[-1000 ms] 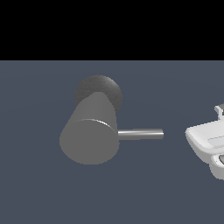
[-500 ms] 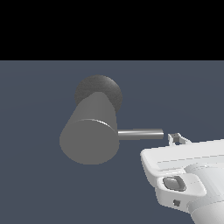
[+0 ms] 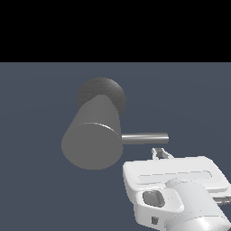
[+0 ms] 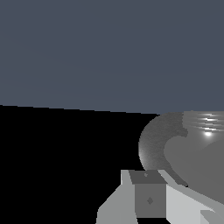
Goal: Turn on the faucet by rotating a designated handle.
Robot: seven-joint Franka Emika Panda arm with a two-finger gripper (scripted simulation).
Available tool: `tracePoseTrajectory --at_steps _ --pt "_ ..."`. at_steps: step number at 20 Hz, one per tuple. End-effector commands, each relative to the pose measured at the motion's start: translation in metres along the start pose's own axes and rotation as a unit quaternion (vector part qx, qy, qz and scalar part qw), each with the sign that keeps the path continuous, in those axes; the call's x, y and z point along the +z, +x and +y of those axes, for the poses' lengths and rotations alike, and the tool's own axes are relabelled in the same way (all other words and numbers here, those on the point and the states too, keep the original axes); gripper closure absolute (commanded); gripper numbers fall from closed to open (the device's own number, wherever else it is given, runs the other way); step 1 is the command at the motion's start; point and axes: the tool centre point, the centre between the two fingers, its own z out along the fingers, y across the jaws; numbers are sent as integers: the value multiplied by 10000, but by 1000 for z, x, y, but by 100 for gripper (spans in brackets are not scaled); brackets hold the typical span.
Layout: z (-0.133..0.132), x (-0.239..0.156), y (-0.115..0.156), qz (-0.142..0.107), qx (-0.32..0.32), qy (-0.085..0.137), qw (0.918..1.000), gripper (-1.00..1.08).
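Note:
The faucet [image 3: 92, 142] is a thick matte grey cylinder on a darker round base [image 3: 101, 94], left of centre in the exterior view. Its handle [image 3: 144, 138], a thin shiny rod, sticks out toward the exterior view's right. My gripper [image 3: 161, 153] is just below the rod's free end, close to it, and I cannot tell if they touch. The fingers stand close together with nothing between them. In the wrist view the faucet body [image 4: 183, 148] fills the space right behind my fingers [image 4: 148, 199].
The white hand and wrist of the arm [image 3: 176, 189] fill the lower right of the exterior view. The floor [image 3: 40, 99] is plain dark blue-grey all around the faucet.
The arm has come in from the exterior view's right and moved left, bringing the fingertips under the handle's free end. The faucet and handle have not moved.

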Motion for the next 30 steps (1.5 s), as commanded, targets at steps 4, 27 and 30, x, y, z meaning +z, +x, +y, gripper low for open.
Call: tracePoseTrajectory --at_steps 4,27,30 --pt "8 0 -3 2 262 2 9997 108" --pt "0 0 -59 2 266 1 9996 108" --pt "-1 0 -65 2 269 2 9996 108"
